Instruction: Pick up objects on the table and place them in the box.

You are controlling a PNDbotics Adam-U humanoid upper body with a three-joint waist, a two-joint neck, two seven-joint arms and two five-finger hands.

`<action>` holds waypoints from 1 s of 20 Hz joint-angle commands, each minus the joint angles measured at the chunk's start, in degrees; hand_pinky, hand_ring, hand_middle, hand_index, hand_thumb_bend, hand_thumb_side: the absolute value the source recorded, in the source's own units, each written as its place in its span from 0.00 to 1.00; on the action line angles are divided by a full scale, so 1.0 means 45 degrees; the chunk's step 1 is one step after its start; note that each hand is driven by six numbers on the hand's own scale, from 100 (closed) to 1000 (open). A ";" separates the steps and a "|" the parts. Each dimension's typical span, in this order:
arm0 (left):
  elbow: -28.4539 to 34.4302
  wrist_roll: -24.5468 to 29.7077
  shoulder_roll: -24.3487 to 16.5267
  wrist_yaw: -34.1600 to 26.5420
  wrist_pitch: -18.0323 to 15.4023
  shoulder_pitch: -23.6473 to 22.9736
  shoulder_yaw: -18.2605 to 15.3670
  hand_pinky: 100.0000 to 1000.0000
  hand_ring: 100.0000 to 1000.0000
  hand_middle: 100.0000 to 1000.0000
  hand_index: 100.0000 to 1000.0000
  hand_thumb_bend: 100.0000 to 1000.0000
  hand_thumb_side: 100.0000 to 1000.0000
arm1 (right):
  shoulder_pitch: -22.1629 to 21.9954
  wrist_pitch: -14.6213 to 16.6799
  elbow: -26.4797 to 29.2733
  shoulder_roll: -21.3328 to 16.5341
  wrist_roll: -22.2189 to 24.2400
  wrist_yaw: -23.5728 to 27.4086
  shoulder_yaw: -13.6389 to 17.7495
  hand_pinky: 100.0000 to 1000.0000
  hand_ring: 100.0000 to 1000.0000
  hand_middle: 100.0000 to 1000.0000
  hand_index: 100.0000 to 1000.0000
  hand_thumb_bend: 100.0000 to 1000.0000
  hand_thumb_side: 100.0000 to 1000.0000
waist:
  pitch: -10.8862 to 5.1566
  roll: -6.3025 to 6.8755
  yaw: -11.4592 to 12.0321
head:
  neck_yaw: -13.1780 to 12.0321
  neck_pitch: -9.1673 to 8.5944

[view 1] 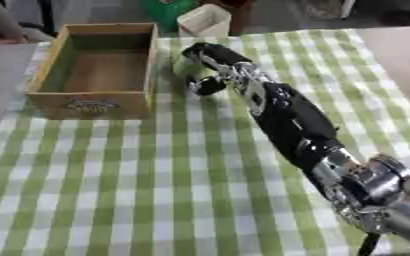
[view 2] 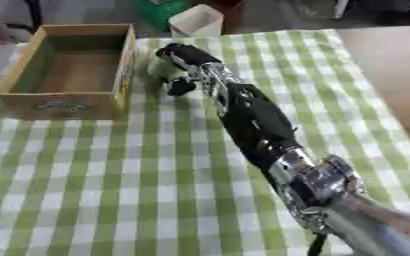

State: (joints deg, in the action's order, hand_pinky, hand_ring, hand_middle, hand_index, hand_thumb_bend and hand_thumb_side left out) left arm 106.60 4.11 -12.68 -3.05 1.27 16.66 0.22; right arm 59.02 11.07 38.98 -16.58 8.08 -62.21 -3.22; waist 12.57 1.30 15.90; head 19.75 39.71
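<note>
While the wooden box [view 1: 91, 70] at ten o'clock sits empty, your right hand [view 1: 210, 67] curls round a pale object [view 2: 162, 68] (nothing placed yet).

One wooden box [view 1: 93, 75] stands on one table covered by one green-and-white checked cloth [view 1: 138, 190]. One robot arm [view 1: 292, 125] reaches across it, ending in one hand [view 1: 210, 67]. One small pale object [view 2: 162, 68] shows at that hand; what it is cannot be told. Beyond the table's far edge stand one white container [view 1: 205, 21] and one green one [view 1: 167, 9].
</note>
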 commanded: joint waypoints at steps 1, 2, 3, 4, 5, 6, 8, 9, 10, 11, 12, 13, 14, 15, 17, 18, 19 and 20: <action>0.0252 0.0019 -0.0192 -0.0039 -0.0013 0.0190 -0.0024 0.43 0.74 0.68 0.47 0.06 0.34 | 0.0035 -0.0383 0.0099 0.0143 0.0029 -0.1164 -0.0050 0.61 0.71 0.68 0.84 0.00 0.23 | -0.0151 0.0034 0.0029 | 0.0052 -0.0138; 0.0254 0.0018 -0.0192 -0.0041 -0.0013 0.0192 -0.0025 0.43 0.74 0.68 0.47 0.06 0.34 | 0.0019 -0.0458 0.0125 0.0160 -0.0078 -0.1391 -0.0041 0.59 0.68 0.66 0.82 0.00 0.23 | -0.0150 0.0032 0.0029 | 0.0054 -0.0140; 0.0255 0.0019 -0.0191 -0.0043 -0.0012 0.0194 -0.0026 0.43 0.74 0.68 0.47 0.06 0.34 | 0.0005 -0.0512 0.0141 0.0176 -0.0192 -0.1575 -0.0034 0.54 0.63 0.61 0.78 0.00 0.23 | -0.0150 0.0030 0.0027 | 0.0056 -0.0142; 0.0255 0.0020 -0.0188 -0.0045 -0.0011 0.0198 -0.0027 0.43 0.74 0.68 0.47 0.06 0.34 | -0.0006 -0.0569 0.0161 0.0185 -0.0326 -0.1745 -0.0034 0.50 0.58 0.57 0.74 0.00 0.23 | -0.0150 0.0027 0.0022 | 0.0060 -0.0152; 0.0257 0.0020 -0.0185 -0.0048 -0.0009 0.0202 -0.0029 0.43 0.74 0.67 0.47 0.06 0.34 | -0.0018 -0.0625 0.0173 0.0192 -0.0471 -0.1890 -0.0031 0.45 0.54 0.53 0.69 0.00 0.22 | -0.0149 0.0025 0.0017 | 0.0062 -0.0160; 0.0259 0.0020 -0.0183 -0.0051 -0.0008 0.0207 -0.0031 0.43 0.74 0.67 0.47 0.06 0.34 | -0.0029 -0.0684 0.0182 0.0193 -0.0627 -0.2008 -0.0026 0.42 0.51 0.50 0.65 0.00 0.22 | -0.0150 0.0022 0.0011 | 0.0060 -0.0162; 0.0262 0.0017 -0.0180 -0.0054 -0.0005 0.0212 -0.0038 0.43 0.74 0.67 0.47 0.06 0.34 | -0.0041 -0.0805 0.0207 0.0180 -0.0964 -0.2164 -0.0008 0.34 0.43 0.40 0.52 0.00 0.19 | -0.0153 0.0020 -0.0005 | 0.0051 -0.0169; 0.0263 0.0011 -0.0179 -0.0054 -0.0004 0.0215 -0.0044 0.43 0.74 0.67 0.47 0.06 0.34 | -0.0046 -0.0844 0.0228 0.0168 -0.1164 -0.2183 0.0002 0.33 0.40 0.37 0.47 0.00 0.18 | -0.0154 0.0020 -0.0015 | 0.0045 -0.0175; 0.0265 0.0006 -0.0180 -0.0054 -0.0004 0.0218 -0.0049 0.43 0.74 0.67 0.47 0.06 0.34 | -0.0049 -0.0882 0.0283 0.0144 -0.1430 -0.2158 0.0021 0.29 0.34 0.31 0.40 0.00 0.17 | -0.0155 0.0021 -0.0029 | 0.0036 -0.0181; 0.0267 0.0004 -0.0181 -0.0055 -0.0004 0.0221 -0.0051 0.43 0.74 0.67 0.47 0.06 0.34 | -0.0062 -0.0911 0.0316 0.0123 -0.1682 -0.2111 0.0021 0.26 0.30 0.26 0.35 0.00 0.16 | -0.0155 0.0022 -0.0040 | 0.0030 -0.0188; 0.0269 -0.0001 -0.0182 -0.0057 -0.0004 0.0227 -0.0057 0.43 0.74 0.67 0.47 0.06 0.34 | -0.0058 -0.0937 0.0387 0.0086 -0.1984 -0.2038 0.0029 0.23 0.27 0.23 0.31 0.00 0.15 | -0.0157 0.0023 -0.0065 | 0.0024 -0.0196; 0.0271 -0.0007 -0.0181 -0.0061 -0.0002 0.0235 -0.0064 0.43 0.74 0.67 0.47 0.06 0.34 | -0.0064 -0.0956 0.0456 0.0053 -0.2303 -0.1942 0.0029 0.20 0.24 0.19 0.27 0.00 0.13 | -0.0158 0.0022 -0.0086 | 0.0021 -0.0207; 0.0274 -0.0015 -0.0180 -0.0067 -0.0001 0.0244 -0.0071 0.43 0.74 0.67 0.47 0.06 0.34 | -0.0067 -0.0956 0.0543 0.0009 -0.2621 -0.1814 0.0026 0.20 0.24 0.17 0.24 0.00 0.12 | -0.0158 0.0020 -0.0112 | 0.0020 -0.0225; 0.0278 -0.0017 -0.0180 -0.0071 0.0000 0.0252 -0.0074 0.43 0.74 0.67 0.47 0.07 0.34 | -0.0074 -0.0932 0.0631 -0.0034 -0.2896 -0.1639 0.0020 0.19 0.23 0.16 0.24 0.00 0.12 | -0.0161 0.0019 -0.0134 | 0.0016 -0.0238; 0.0282 -0.0028 -0.0181 -0.0077 0.0002 0.0253 -0.0088 0.43 0.74 0.67 0.47 0.07 0.34 | -0.0090 -0.0845 0.0881 -0.0138 -0.3321 -0.1151 0.0005 0.19 0.22 0.15 0.22 0.00 0.11 | -0.0178 0.0021 -0.0190 | 0.0000 -0.0258; 0.0284 -0.0039 -0.0184 -0.0079 0.0004 0.0251 -0.0098 0.43 0.74 0.67 0.47 0.07 0.34 | -0.0097 -0.0802 0.1095 -0.0207 -0.3524 -0.0811 -0.0006 0.19 0.23 0.15 0.22 0.00 0.11 | -0.0189 0.0020 -0.0220 | -0.0004 -0.0266; 0.0286 -0.0046 -0.0187 -0.0081 0.0005 0.0251 -0.0103 0.43 0.74 0.67 0.47 0.07 0.34 | -0.0103 -0.0782 0.1289 -0.0270 -0.3646 -0.0482 -0.0036 0.19 0.22 0.14 0.22 0.00 0.11 | -0.0200 0.0018 -0.0243 | -0.0008 -0.0267; 0.0289 -0.0049 -0.0188 -0.0085 0.0006 0.0252 -0.0106 0.43 0.74 0.67 0.47 0.07 0.34 | -0.0095 -0.0770 0.1492 -0.0331 -0.3718 -0.0152 -0.0073 0.19 0.22 0.14 0.22 0.00 0.11 | -0.0214 0.0013 -0.0264 | -0.0011 -0.0263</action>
State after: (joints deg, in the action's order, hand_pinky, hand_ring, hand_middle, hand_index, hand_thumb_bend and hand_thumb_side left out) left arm 106.60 4.12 -12.65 -3.29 1.32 17.10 0.20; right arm 57.44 7.48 43.54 -16.60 -7.71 -64.74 -3.37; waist 12.58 1.27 14.73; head 19.80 39.17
